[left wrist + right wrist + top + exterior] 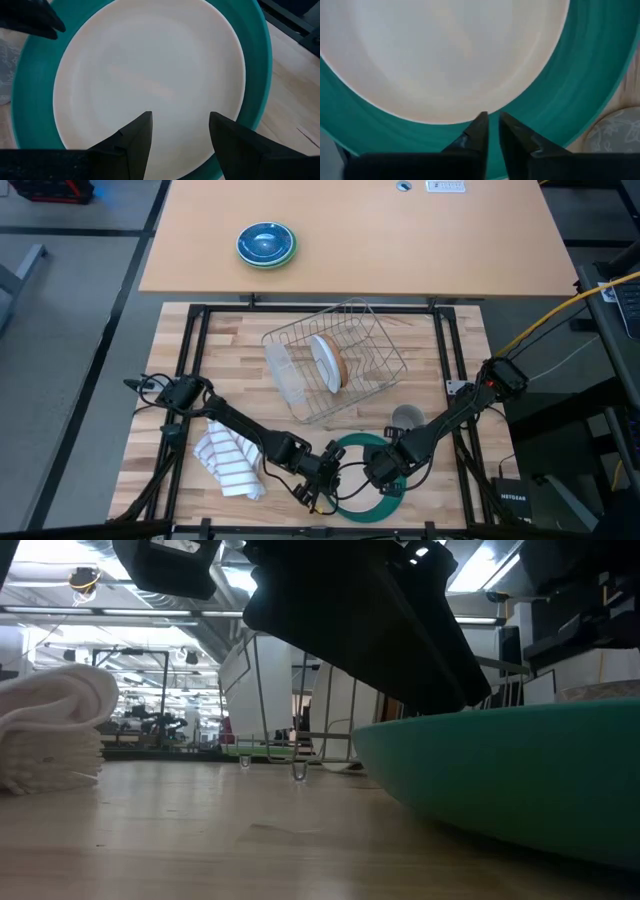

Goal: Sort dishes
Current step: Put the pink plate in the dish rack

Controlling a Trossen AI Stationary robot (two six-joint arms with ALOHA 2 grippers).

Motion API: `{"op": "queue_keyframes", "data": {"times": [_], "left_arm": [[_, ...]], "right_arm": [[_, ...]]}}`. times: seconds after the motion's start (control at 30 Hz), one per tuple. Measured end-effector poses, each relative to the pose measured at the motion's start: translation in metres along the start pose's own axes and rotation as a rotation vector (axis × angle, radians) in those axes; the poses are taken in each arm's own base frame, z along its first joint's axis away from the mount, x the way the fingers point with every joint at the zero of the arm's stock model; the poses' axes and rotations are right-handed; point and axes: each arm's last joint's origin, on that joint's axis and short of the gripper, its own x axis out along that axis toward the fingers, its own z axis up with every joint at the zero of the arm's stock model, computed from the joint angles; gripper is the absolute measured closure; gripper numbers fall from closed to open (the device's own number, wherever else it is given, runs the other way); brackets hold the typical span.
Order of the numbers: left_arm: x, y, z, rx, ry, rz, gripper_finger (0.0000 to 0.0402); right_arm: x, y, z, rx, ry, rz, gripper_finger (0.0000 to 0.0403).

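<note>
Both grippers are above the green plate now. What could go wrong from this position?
The left gripper is open and the right gripper nearly shut, both over the same green plate, so the arms may collide. A white plate lies loose inside it and might slide off if the green one tilts. The grey mug stands close to the right arm.

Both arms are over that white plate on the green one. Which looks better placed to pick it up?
Probably the right. The right gripper sits at the rim of the white plate, where an edge can be pinched; the left gripper, fingers open, hovers over its flat middle, with nothing to grasp.
</note>
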Motion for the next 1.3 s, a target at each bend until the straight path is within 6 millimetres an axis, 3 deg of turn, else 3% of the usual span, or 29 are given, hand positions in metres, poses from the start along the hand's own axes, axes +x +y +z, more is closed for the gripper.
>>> {"op": "queue_keyframes", "data": {"times": [0.2,0.33,0.73,0.93,1.3], "left_arm": [[0.000,0.000,0.000,-0.001,0.000,0.000,0.0215],[0.000,0.000,0.000,-0.001,0.000,0.000,0.0215],[0.000,0.000,0.000,-0.001,0.000,0.000,0.0215],[-0.001,0.000,0.001,-0.001,-0.002,0.000,0.0215],[-0.001,0.000,0.000,-0.002,-0.001,0.002,0.0215]], "right_arm": [[0.000,0.000,0.000,0.056,-0.001,-0.001,0.0269],[0.000,0.000,0.000,0.158,-0.001,-0.001,0.0242],[0.000,0.002,0.000,0.424,0.009,0.015,0.0237],[0.004,0.011,0.002,0.464,-0.068,0.055,0.0237],[0.025,0.018,-0.004,0.511,0.021,0.011,0.0237]]}}
